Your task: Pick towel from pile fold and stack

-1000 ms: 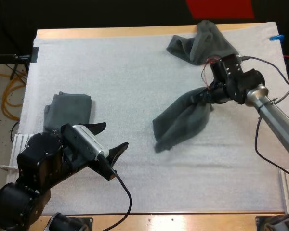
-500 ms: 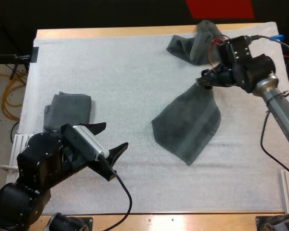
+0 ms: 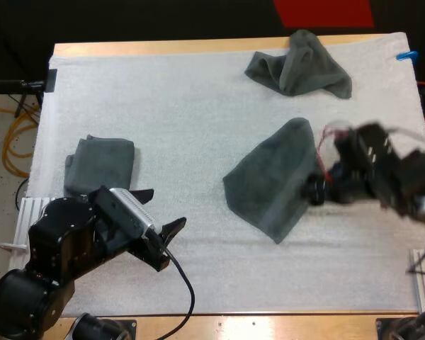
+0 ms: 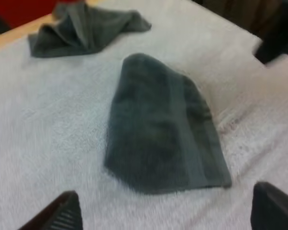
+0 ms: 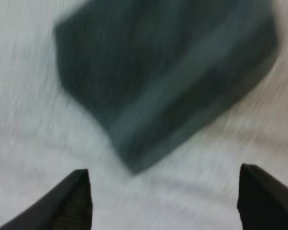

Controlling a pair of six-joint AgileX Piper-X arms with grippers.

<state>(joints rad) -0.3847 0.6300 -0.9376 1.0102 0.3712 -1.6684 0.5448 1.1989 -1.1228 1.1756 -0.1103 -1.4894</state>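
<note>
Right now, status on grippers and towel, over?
Left gripper open, by the folded towel. Right gripper open, at the middle towel's right edge. Middle towel lying on the mat, ungripped. Crumpled towel far back, clear of both.

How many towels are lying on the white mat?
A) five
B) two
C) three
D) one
C: there is a crumpled towel at the far side, a flat towel spread in the middle, and a folded towel at the left.
</note>
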